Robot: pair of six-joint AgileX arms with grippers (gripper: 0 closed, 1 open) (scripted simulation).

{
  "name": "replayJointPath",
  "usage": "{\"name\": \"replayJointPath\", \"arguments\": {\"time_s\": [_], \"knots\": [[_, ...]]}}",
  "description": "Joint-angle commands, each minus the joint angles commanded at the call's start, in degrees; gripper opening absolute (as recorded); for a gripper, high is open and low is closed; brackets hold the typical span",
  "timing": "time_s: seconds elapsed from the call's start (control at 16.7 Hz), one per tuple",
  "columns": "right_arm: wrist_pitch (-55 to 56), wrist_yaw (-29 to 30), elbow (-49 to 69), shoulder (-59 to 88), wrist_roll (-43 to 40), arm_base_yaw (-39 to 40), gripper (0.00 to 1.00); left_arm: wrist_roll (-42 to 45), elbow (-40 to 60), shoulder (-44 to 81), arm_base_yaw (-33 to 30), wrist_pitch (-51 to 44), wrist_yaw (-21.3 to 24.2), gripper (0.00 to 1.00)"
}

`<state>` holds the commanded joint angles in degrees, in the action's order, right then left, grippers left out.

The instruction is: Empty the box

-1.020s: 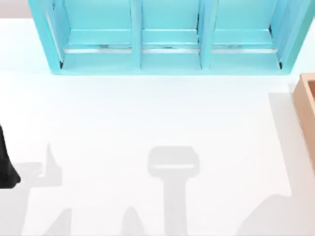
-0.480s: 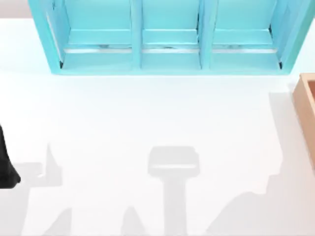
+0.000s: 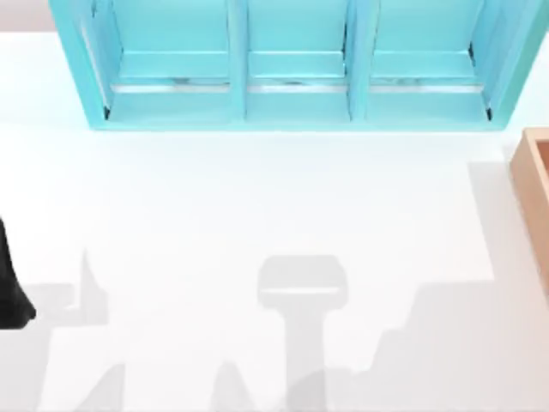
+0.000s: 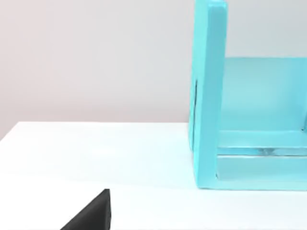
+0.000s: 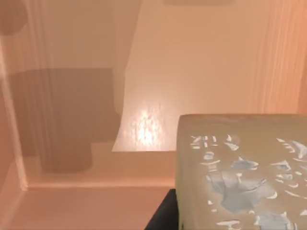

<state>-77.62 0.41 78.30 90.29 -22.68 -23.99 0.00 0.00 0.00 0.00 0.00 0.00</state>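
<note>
The box [image 3: 533, 184] sits at the counter's [image 3: 257, 206] three o'clock edge; above it, a pale printed block [image 5: 242, 172] fills the lower right of the right wrist view. Claw state: the right one holds the block. A hasty lift risks scraping the wall.

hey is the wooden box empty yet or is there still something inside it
Cannot tell. The right wrist view looks down into the box, and a pale block with a whitish-blue pattern is held in the right claw above its tan floor. Whether anything else remains, cannot tell.

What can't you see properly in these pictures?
- Top view: the box is cut off by the right edge, so its inside is hidden.
- Right wrist view: a pale block with blue-white marks runs past the edge.
- Left wrist view: the turquoise shelf is cut off.
</note>
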Motion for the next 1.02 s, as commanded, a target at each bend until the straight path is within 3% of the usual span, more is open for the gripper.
{"name": "replayJointPath", "arguments": {"time_s": [0.3,0.48,0.72,1.02], "knots": [[0.4,0.0,-0.1,0.4,0.8,0.9,0.0,0.0,0.0,0.0,0.0,0.0,0.0,1.0],[2.0,0.4,0.4,1.4,6.2,6.4,0.0,0.0,0.0,0.0,0.0,0.0,0.0,1.0],[5.1,0.7,0.3,4.9,21.3,22.0,0.0,0.0,0.0,0.0,0.0,0.0,0.0,1.0],[9.7,-0.4,-2.1,10.1,48.8,50.7,0.0,0.0,0.0,0.0,0.0,0.0,0.0,1.0]]}}
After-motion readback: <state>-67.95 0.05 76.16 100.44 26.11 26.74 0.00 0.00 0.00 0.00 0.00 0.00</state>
